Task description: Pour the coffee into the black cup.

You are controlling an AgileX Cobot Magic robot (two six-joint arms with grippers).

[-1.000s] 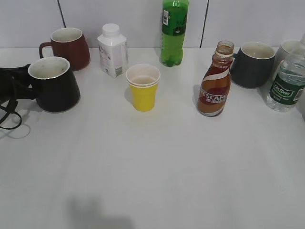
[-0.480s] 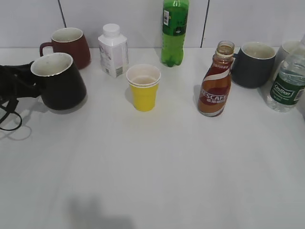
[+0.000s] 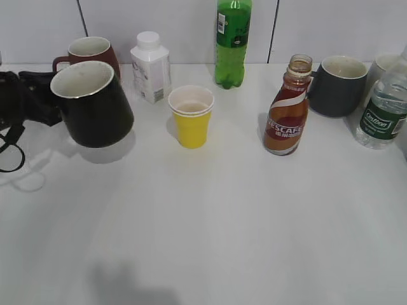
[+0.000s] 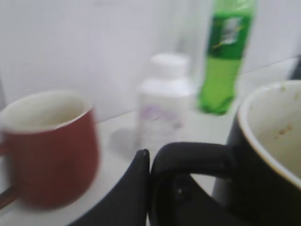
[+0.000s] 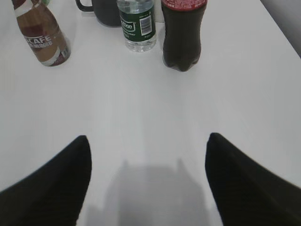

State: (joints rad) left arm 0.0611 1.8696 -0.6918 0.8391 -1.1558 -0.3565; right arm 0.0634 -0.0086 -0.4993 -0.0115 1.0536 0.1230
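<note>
Worktop (image 3: 210,229) lies bare in front. The right tool (image 5: 146,181) hangs open over it. The left tool (image 3: 25,101) grips the one black cup (image 3: 92,105) by its handle, tilted, at the left edge. Farther back stand one yellow cup (image 3: 191,117), one coffee (image 3: 287,117) bottle and three more mugs.

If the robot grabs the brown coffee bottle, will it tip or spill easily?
Probably a bit tippy: the coffee bottle is tall and narrow with a curvy waist. Its cap is off, so tilting would likely spill. It looks mostly full, so probably heavy for its size.
</note>
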